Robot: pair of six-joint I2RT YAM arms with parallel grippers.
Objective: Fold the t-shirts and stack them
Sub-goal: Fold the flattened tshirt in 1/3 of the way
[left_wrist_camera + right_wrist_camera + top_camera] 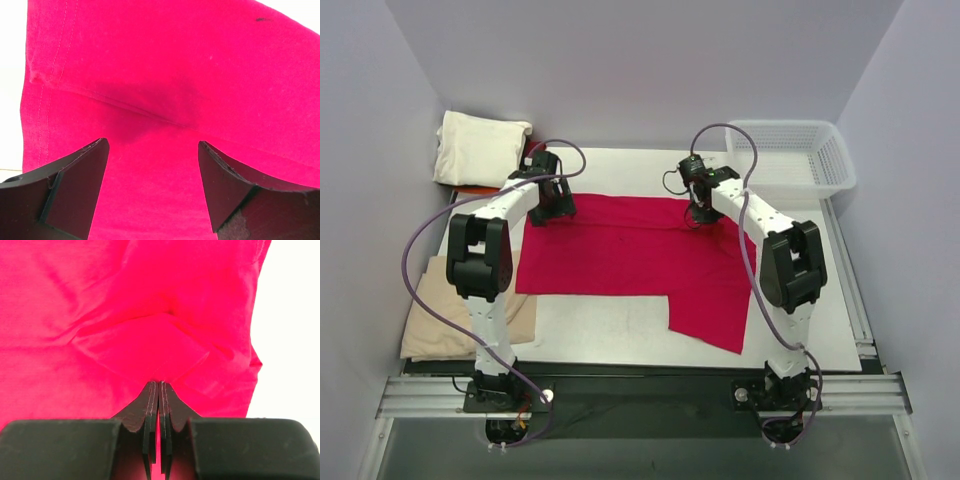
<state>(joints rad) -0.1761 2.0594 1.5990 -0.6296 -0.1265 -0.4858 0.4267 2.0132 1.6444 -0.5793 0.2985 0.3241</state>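
A crimson-red t-shirt (620, 255) lies spread across the middle of the table, with one part hanging toward the front right. My left gripper (548, 208) hovers over the shirt's far left corner. In the left wrist view its jaws (153, 150) stand wide open above the red t-shirt (165, 65), near a stitched seam, with nothing between them. My right gripper (698, 214) is at the shirt's far right edge. In the right wrist view it (159, 383) is shut on a pinched fold of the red cloth (145, 340).
A folded cream-white t-shirt (478, 148) sits at the back left, with an orange-red edge (470, 189) showing under it. A tan-beige t-shirt (435, 320) lies at the front left, partly behind the left arm. A white lattice basket (790, 155) stands at the back right.
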